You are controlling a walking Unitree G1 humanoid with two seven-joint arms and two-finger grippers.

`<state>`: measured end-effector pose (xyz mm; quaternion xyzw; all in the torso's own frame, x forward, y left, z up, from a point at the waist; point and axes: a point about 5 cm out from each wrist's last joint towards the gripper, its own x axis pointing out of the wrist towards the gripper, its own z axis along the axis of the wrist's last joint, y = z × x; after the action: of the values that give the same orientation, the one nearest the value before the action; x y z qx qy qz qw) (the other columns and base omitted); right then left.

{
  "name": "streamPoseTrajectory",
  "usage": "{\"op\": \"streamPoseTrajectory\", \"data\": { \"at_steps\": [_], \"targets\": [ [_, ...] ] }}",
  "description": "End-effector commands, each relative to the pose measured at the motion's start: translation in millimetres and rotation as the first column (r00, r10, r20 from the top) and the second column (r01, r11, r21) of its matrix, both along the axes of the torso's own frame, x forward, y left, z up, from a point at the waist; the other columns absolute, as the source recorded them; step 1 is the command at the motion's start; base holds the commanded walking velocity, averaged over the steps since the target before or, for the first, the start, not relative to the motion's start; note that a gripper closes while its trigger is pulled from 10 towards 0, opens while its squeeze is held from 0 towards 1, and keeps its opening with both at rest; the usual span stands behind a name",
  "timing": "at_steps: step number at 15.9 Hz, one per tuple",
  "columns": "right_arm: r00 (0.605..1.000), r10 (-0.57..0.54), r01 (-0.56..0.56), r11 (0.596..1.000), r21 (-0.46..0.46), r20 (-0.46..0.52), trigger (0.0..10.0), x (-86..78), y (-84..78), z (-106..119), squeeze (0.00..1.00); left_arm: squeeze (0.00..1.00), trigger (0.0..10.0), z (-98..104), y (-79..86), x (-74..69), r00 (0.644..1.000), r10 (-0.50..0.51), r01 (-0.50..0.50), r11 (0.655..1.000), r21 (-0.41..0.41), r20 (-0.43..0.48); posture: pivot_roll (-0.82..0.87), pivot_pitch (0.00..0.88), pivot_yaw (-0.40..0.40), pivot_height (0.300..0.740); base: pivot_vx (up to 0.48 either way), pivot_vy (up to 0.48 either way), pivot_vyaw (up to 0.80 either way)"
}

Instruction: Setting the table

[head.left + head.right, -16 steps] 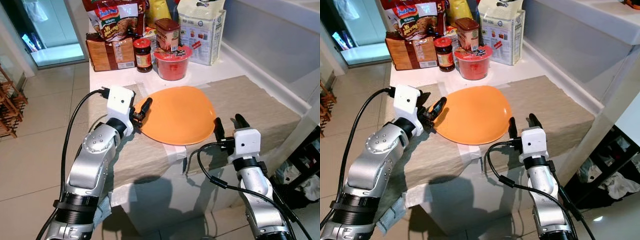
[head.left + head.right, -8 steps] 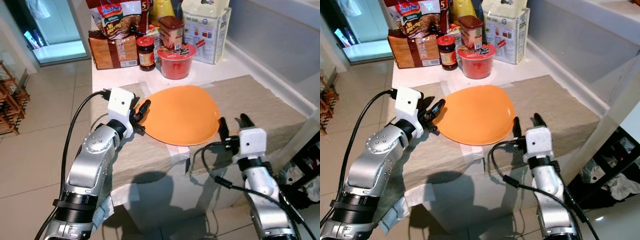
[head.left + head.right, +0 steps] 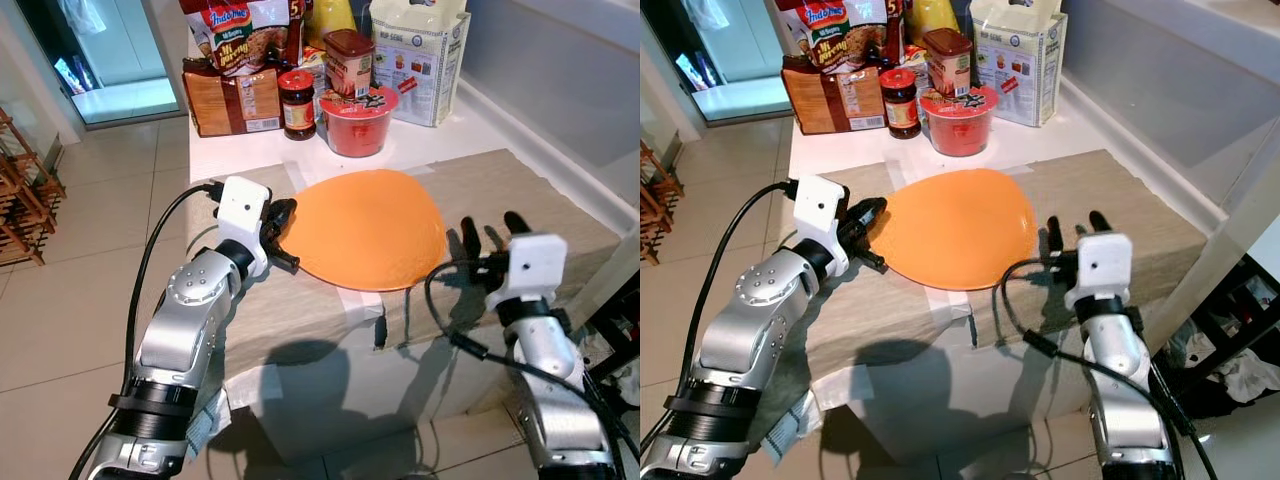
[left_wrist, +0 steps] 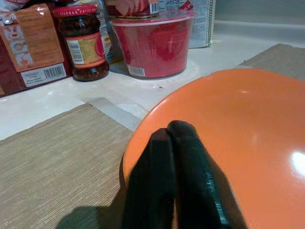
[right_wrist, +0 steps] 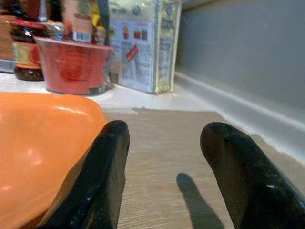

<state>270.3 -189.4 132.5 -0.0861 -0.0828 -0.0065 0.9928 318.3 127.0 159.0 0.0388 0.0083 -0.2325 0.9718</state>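
My left jaws (image 3: 281,232) are clamped on the near-left rim of the orange plate (image 3: 370,228), which lies on the tan mat (image 3: 520,190) covering the bench (image 3: 440,135), its near edge close to the bench's front lip. I judge the risk is here: I hold only a thin bite of rim, so if I lift or drag from 1 side the plate could tip, slip out of the pinch, or slide off the front edge, and the mat might ruck up under it. Further back stand a brown packet (image 3: 232,100), a dark jar (image 3: 297,103) and a red tub (image 3: 359,122), which a hard push could knock. My right jaws (image 3: 493,232) hover spread apart, gripping nothing, just beside the plate's right rim. The left wrist view shows my fingers (image 4: 178,167) pressed together over the rim, which the head views only hint at; the right wrist view shows the plate (image 5: 43,138) lying outside the gap between my right fingers (image 5: 102,176), while the head views alone show the front lip.
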Motion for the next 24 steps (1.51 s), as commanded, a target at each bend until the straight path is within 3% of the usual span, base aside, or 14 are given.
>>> {"op": "streamPoseTrajectory", "data": {
  "at_steps": [1, 3, 6, 9, 10, 11, 17, 24],
  "targets": [
    [1.000, 0.009, -0.008, 0.998, 0.062, -0.011, 10.0, 1.8, 1.0, 4.3, 0.00, 0.00, 0.0, 4.9, 1.4, 4.0, 1.000, -0.020, 0.020, 1.000, 0.022, 0.015, -0.17, 0.000, 0.098, 0.740, 0.000, 0.000, 0.00],
    [1.000, 0.021, -0.018, 0.989, 0.147, -0.020, 10.0, 4.5, 4.0, 9.6, 0.00, 0.00, 0.0, 3.8, -4.5, 0.1, 0.994, -0.108, 0.107, 0.991, 0.077, 0.010, -0.17, 0.000, 0.098, 0.740, 0.000, 0.000, 0.00],
    [0.999, 0.031, -0.018, 0.955, 0.295, -0.041, 10.0, 8.8, 3.3, 17.0, 0.00, 0.00, 0.0, 7.1, -1.2, 4.0, 0.996, -0.091, 0.090, 0.993, 0.072, 0.016, -0.17, 0.000, 0.095, 0.740, 0.000, 0.000, 0.00],
    [0.998, 0.042, -0.025, 0.927, 0.374, -0.037, 10.0, 10.4, 3.8, 24.7, 0.00, 0.00, 0.0, 5.9, 3.2, 5.8, 0.996, -0.089, 0.089, 0.990, 0.107, -0.005, -0.17, 0.000, 0.096, 0.740, 0.000, 0.000, 0.00],
    [0.998, 0.047, -0.032, 0.923, 0.382, -0.030, 10.0, 11.0, 4.8, 28.2, 0.00, 0.00, 5.6, 4.7, 5.0, 7.0, 0.997, -0.081, 0.082, 0.989, 0.120, -0.020, -0.17, 0.000, 0.096, 0.740, 0.000, 0.000, 0.00],
    [0.998, 0.050, -0.034, 0.918, 0.395, -0.030, 10.0, 11.5, 4.9, 31.4, 0.00, 0.00, 10.0, 4.1, 6.2, 7.5, 0.996, -0.078, 0.081, 0.988, 0.132, -0.032, -0.16, 0.000, 0.094, 0.740, 0.000, 0.000, 0.00],
    [0.998, 0.053, -0.030, 0.898, 0.439, -0.039, 10.0, 13.0, 3.4, 39.2, 0.00, 0.00, 10.0, 3.7, 10.3, 7.2, 0.996, -0.077, 0.083, 0.986, 0.146, -0.047, -0.16, 0.000, 0.090, 0.740, 0.000, 0.000, 0.00],
    [0.996, 0.048, -0.012, 0.897, 0.442, -0.071, 10.0, 12.3, 0.1, 35.5, 0.00, 0.00, 10.0, -15.8, 1.9, -6.2, 0.987, -0.103, 0.120, 0.983, 0.136, -0.127, -0.16, 0.000, 0.083, 0.740, 0.000, 0.000, 0.00]
  ]
}}
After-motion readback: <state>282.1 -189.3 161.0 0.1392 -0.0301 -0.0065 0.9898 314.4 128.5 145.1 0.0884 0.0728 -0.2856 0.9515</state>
